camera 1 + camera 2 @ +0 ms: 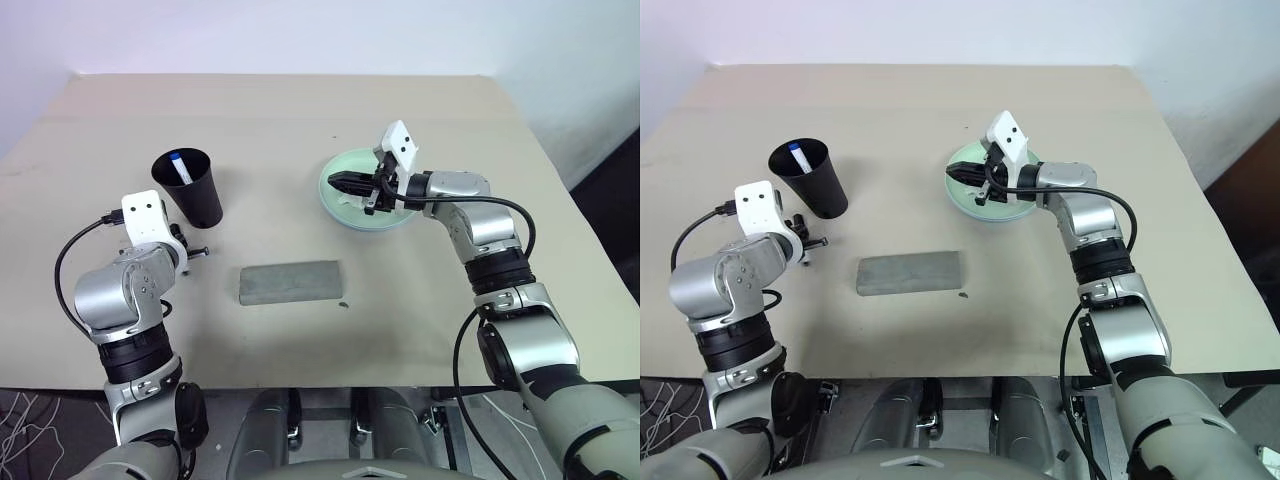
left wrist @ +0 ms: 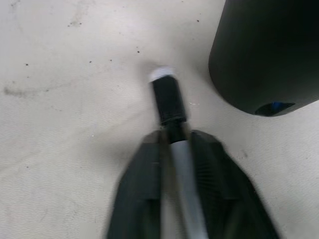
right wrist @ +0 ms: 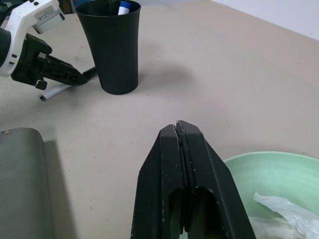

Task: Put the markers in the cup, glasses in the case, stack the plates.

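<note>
Across the beige tabletop (image 1: pixel 300 120) the task's things lie well apart. Largest is the pale green plate (image 1: pixel 340 170), toward the robot's right, with crumpled white tissue (image 3: pixel 279 211) lying in it; a light blue rim seems to show at its near edge, so the plates are probably already stacked. Next, the grey case (image 1: pixel 291 282) lies flat and closed near the front middle; whether the glasses are inside cannot be told. The black cup (image 1: pixel 190 190) stands upright toward the left, wide rim up so it can take markers from above, and the blue-capped marker (image 1: pixel 178 165) already leans inside it.

Just beside the cup's base, the left pincer (image 2: pixel 174 149) is closed on the dark marker (image 2: pixel 169 102), gripping its pale barrel just behind the black cap; the marker lies low at the surface, its capped end pointing past the fingertips. Judging by this, the step in hand is lifting that marker into the cup.

Over the green plate's edge, the right pincer (image 3: pixel 178 132) hovers with its fingers pressed together, holding nothing, pointed toward the cup.
</note>
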You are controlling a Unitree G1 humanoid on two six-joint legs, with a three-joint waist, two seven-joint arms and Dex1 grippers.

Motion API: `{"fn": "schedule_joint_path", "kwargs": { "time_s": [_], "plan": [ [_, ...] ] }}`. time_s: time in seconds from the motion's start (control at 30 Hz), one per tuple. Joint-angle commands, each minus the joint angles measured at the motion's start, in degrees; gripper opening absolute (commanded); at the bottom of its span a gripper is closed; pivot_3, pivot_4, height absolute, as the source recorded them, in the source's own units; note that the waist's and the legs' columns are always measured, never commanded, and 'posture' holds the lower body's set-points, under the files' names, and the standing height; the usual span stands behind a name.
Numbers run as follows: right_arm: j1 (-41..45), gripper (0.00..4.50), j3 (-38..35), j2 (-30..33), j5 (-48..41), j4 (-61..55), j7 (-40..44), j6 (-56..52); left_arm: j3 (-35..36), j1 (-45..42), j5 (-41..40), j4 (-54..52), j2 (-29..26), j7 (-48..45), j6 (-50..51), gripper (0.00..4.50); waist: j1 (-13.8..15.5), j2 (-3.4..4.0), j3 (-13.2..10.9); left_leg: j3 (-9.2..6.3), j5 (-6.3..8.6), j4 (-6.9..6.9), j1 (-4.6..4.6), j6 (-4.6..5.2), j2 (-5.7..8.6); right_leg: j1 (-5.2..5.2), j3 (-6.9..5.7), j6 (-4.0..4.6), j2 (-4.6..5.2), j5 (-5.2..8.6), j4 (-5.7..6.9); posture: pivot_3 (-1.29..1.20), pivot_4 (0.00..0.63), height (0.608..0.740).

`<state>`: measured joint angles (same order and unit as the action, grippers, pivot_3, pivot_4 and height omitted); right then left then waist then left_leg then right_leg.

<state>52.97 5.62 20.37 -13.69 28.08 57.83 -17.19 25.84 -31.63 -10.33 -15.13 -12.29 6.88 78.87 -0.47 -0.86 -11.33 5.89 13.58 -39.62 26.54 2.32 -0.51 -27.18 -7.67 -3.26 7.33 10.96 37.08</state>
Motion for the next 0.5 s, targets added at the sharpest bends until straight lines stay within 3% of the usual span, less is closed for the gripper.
{"fn": "schedule_joint_path", "kwargs": {
  "time_s": [0.03,0.17,0.27,0.4,0.5],
  "plan": [
    [1.0,0.00,-1.2,0.6,-0.2,-2.0,-0.3,0.4,2.6,-0.6,1.0,0.6,0.8,1.1,0.4,0.01,-0.1,0.00,0.0,0.00,0.00,0.00,0.00,0.00,0.00,0.00,-0.01,0.00,0.00,0.00,0.00,0.00,0.150,0.681],
    [1.2,0.00,-1.4,0.7,-0.3,-1.7,-0.4,0.4,2.9,-0.2,1.7,0.7,0.0,1.3,-0.7,0.01,-0.2,0.00,0.0,0.00,0.00,0.01,-0.01,0.00,-0.03,0.00,-0.03,0.00,-0.01,0.00,0.00,0.00,0.150,0.681],
    [0.8,0.00,-1.5,0.8,-0.6,-2.5,-0.5,0.1,0.7,1.5,4.0,0.5,-3.4,1.6,-7.1,0.01,-0.4,0.01,0.0,0.00,0.00,0.01,-0.01,0.00,-0.08,-0.02,-0.06,0.00,-0.04,0.00,0.00,0.00,0.150,0.681],
    [-0.2,0.00,-2.5,0.5,-2.9,-5.6,0.2,-1.7,3.9,1.4,4.7,0.9,-8.4,0.6,-21.4,0.01,-0.2,0.01,0.0,0.01,-0.03,0.09,0.07,-0.07,-0.14,-0.18,-0.08,0.01,-0.07,-0.01,0.00,0.00,0.150,0.681],
    [-1.2,0.00,-2.9,0.5,-4.6,-8.4,0.8,-2.9,2.3,2.2,7.1,3.7,-14.4,-1.8,-36.4,0.01,-0.2,0.01,0.0,0.01,-0.06,0.14,0.21,-0.11,-0.16,-0.34,-0.08,0.04,-0.04,-0.02,-0.03,0.00,0.150,0.681]
  ]
}}
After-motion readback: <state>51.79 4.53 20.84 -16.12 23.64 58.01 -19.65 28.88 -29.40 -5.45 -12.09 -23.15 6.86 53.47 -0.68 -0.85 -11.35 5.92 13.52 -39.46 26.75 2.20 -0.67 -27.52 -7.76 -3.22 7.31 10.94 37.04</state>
